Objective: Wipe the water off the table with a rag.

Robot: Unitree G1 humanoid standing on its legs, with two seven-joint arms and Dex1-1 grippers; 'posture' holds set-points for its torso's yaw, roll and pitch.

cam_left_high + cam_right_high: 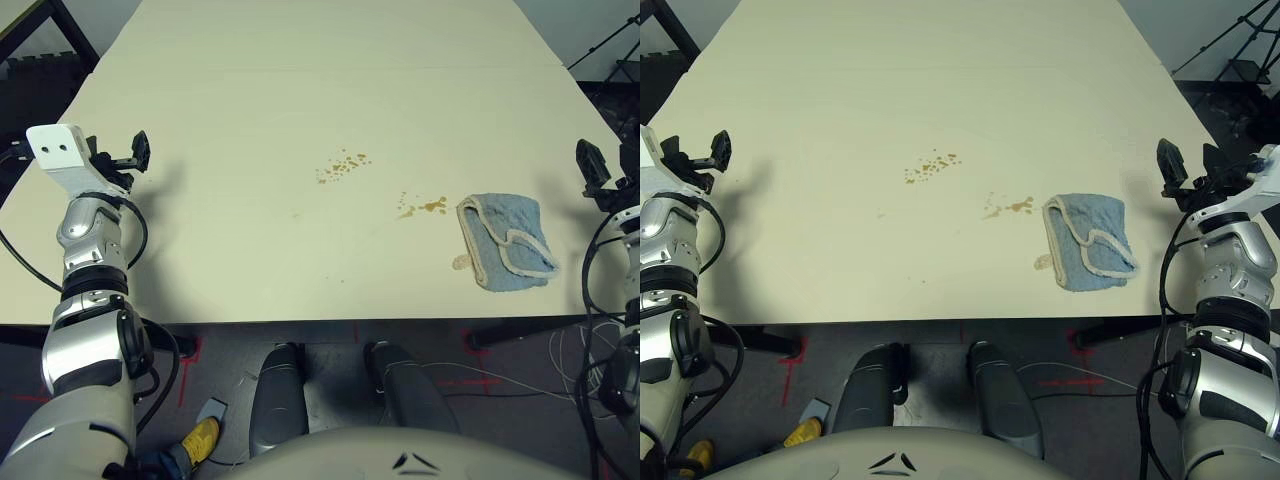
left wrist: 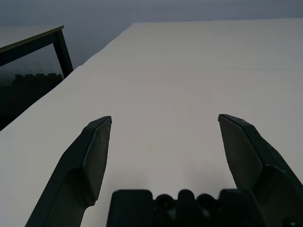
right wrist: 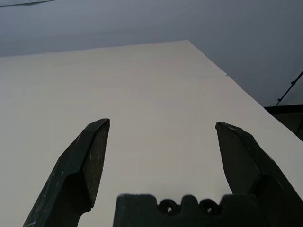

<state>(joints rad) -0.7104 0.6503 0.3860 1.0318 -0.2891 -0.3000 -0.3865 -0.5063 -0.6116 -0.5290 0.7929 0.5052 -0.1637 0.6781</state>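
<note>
Blue-grey terry rag (image 1: 505, 242) with cream edging lies crumpled on the pale desk (image 1: 300, 110), toward its near right side. Amber water droplets (image 1: 342, 166) sit in one cluster near the desk's middle, and a second cluster (image 1: 425, 207) lies just left of the rag. Left gripper (image 2: 163, 125) hangs over the left edge and right gripper (image 3: 161, 127) over the right edge, both with jaws spread wide and holding nothing.
</note>
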